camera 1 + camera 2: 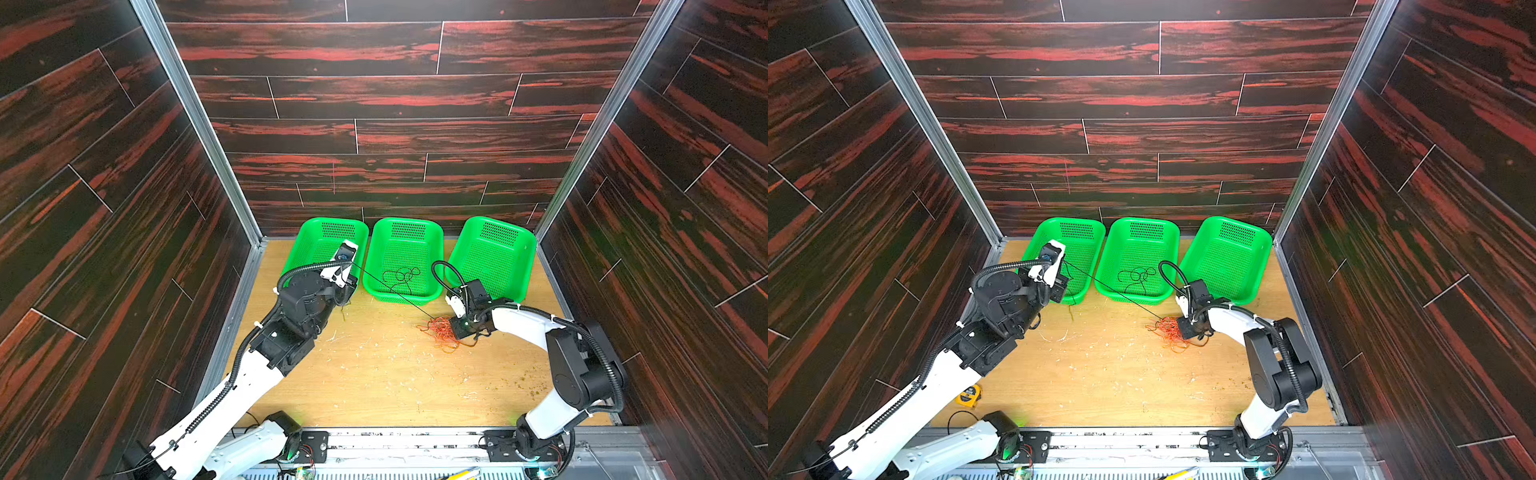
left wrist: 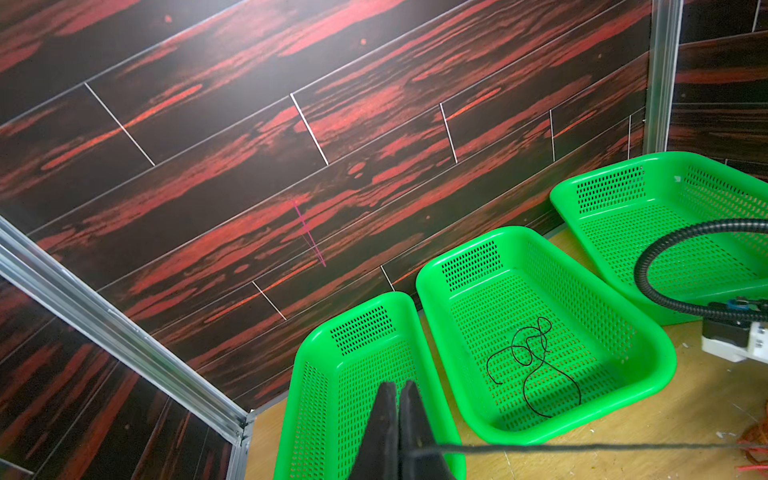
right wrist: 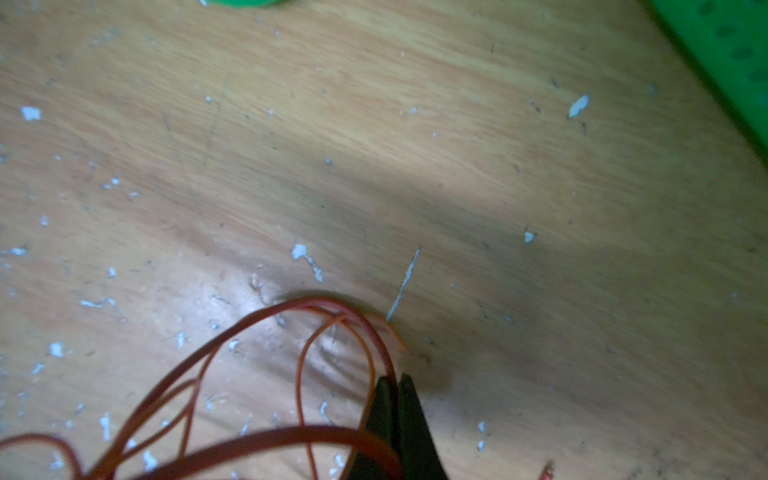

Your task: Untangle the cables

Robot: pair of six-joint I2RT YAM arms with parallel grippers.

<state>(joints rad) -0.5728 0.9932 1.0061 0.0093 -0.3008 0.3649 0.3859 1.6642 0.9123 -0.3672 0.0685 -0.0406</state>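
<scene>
My left gripper (image 1: 351,262) (image 1: 1064,262) hovers over the left green basket (image 1: 309,237) (image 2: 307,357), its fingers (image 2: 388,399) shut on a thin black cable (image 1: 395,291) (image 2: 582,447). That strand runs taut down to a red and orange tangle (image 1: 440,332) (image 1: 1170,332) on the wooden table. My right gripper (image 1: 453,329) (image 1: 1180,329) (image 3: 395,378) sits low at the tangle's right edge, shut, with a red cable (image 3: 257,320) running in between its tips and an orange loop (image 3: 301,374) beside them. A curled black cable (image 1: 402,277) (image 2: 536,357) lies in the middle basket (image 1: 405,223) (image 2: 656,374).
A third green basket (image 1: 528,249) (image 1: 1264,245) stands at the back right, close to my right arm's hose. Dark wood-pattern walls close in the back and both sides. White flecks litter the table (image 1: 374,374). A yellow tape measure (image 1: 968,395) lies near the front left.
</scene>
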